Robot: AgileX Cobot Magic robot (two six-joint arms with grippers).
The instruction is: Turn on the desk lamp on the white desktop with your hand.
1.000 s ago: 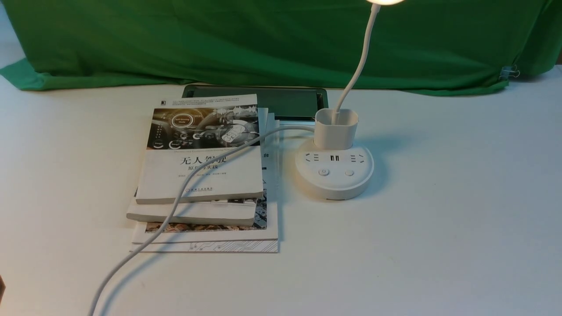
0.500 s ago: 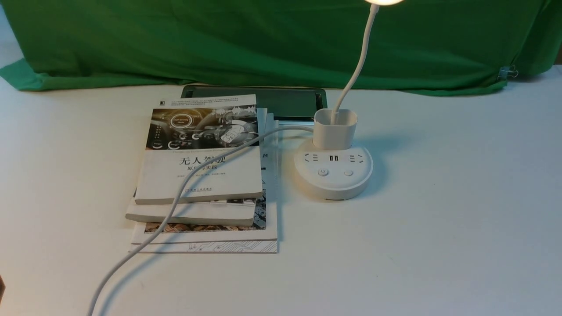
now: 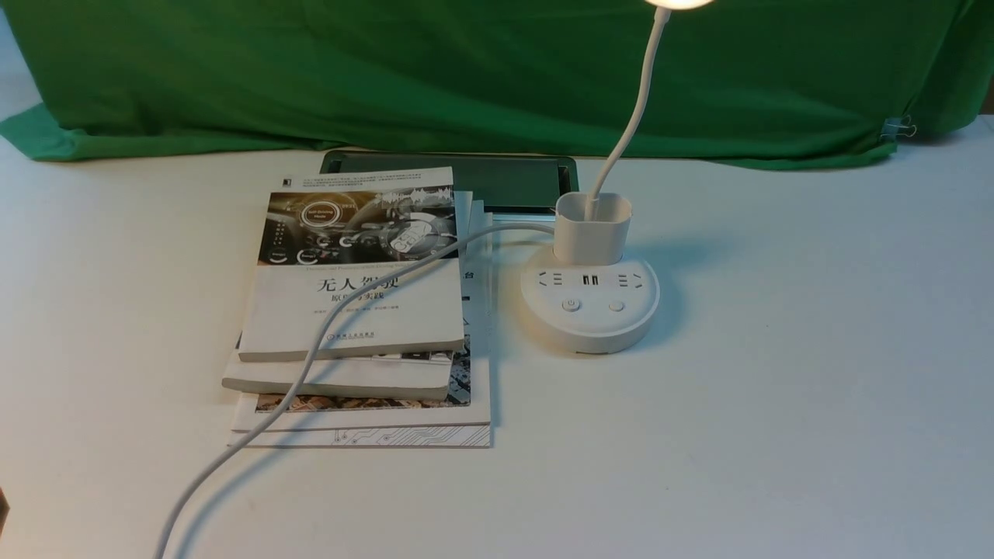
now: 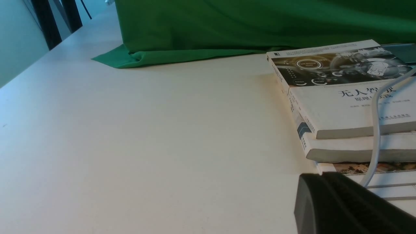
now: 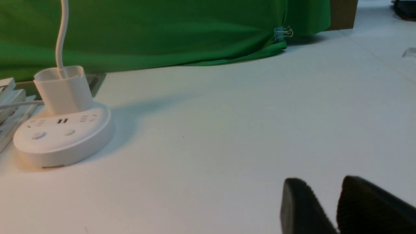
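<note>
The white desk lamp's round base (image 3: 590, 307) stands on the white desktop (image 3: 776, 404), right of the books. Its two round buttons (image 3: 571, 304) face me. The gooseneck rises from the cup-like holder (image 3: 592, 227), and the lamp head (image 3: 682, 2) glows at the top edge. Its white cord (image 3: 311, 365) runs over the books. Neither gripper shows in the front view. My left gripper (image 4: 317, 177) is shut and empty beside the books. My right gripper (image 5: 323, 182) is empty with a narrow gap between its tips, low over the desktop, well apart from the lamp base (image 5: 61, 136).
A stack of books (image 3: 357, 310) lies left of the lamp, with a dark tablet (image 3: 497, 178) behind it. A green cloth (image 3: 466, 70) hangs across the back, held by a binder clip (image 3: 899, 126) at the right.
</note>
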